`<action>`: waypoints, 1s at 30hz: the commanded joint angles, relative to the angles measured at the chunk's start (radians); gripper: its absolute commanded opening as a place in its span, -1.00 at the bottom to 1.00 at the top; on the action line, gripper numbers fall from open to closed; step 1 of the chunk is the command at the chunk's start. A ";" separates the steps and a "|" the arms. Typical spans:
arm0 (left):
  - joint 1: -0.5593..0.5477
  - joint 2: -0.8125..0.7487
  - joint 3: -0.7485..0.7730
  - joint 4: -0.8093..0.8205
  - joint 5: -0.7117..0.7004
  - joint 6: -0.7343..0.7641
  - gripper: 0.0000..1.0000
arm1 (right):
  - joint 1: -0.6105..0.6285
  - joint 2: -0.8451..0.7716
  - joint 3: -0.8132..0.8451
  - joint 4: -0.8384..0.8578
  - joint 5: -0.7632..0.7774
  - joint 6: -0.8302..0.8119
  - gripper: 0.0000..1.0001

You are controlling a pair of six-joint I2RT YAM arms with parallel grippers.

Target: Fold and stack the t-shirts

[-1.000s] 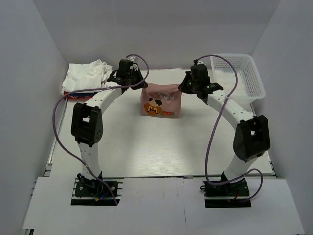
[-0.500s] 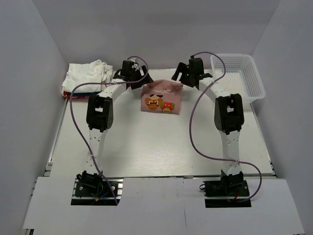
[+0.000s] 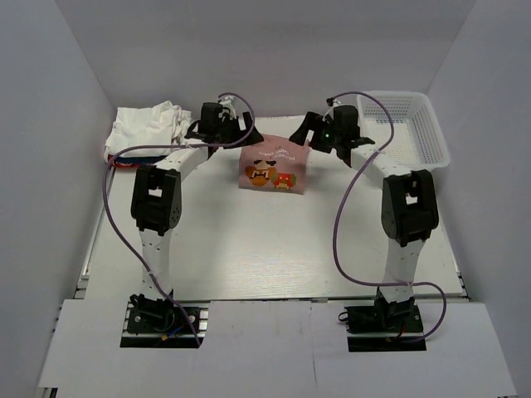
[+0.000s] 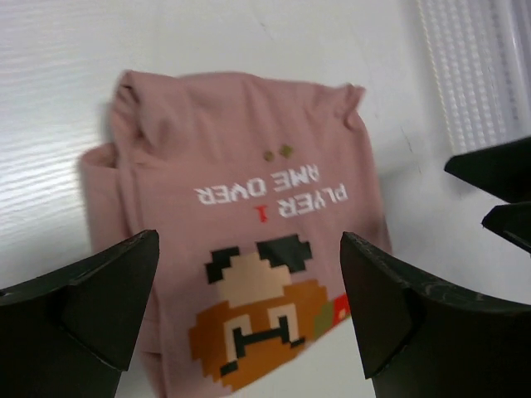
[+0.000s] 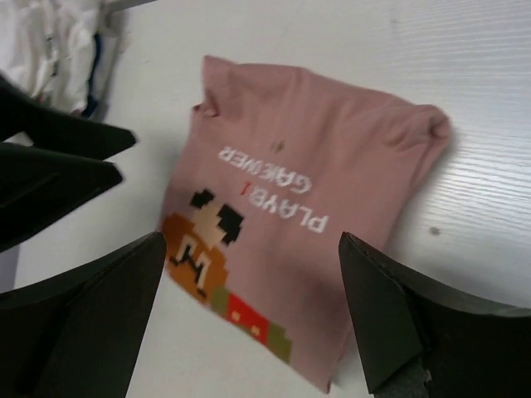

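The dusty-pink t-shirt lies folded into a compact rectangle on the worktop, at the far centre between the two arms, print side up. Its pixel cartoon face and the lettering "PLAYER 1 GAME OVER" read upside down in both wrist views. The left claw hovers over the shirt's far left corner, fingers spread wide and holding nothing; from its own camera the shirt lies flat below the gap. The right claw is over the far right corner, just as wide open and empty, with the shirt lying beneath it. At the far left corner of the worktop sits a rumpled pile of white t-shirts with a red one showing at its near edge. The white lattice basket stands at the far right, well apart from the pink shirt.
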 commanded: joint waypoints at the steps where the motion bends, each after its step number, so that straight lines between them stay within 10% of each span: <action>1: -0.033 -0.069 -0.066 0.033 0.125 0.041 1.00 | 0.028 -0.051 -0.075 0.143 -0.171 0.004 0.81; 15: -0.091 -0.193 -0.558 0.117 0.111 -0.055 1.00 | 0.139 0.001 -0.476 0.324 -0.170 0.153 0.81; 23: -0.182 -0.443 -0.842 0.085 0.058 -0.049 1.00 | 0.261 -0.293 -0.805 0.298 -0.040 0.127 0.81; 30: -0.203 -0.655 -0.799 -0.028 -0.223 -0.038 1.00 | 0.289 -0.545 -0.750 0.076 0.093 0.024 0.81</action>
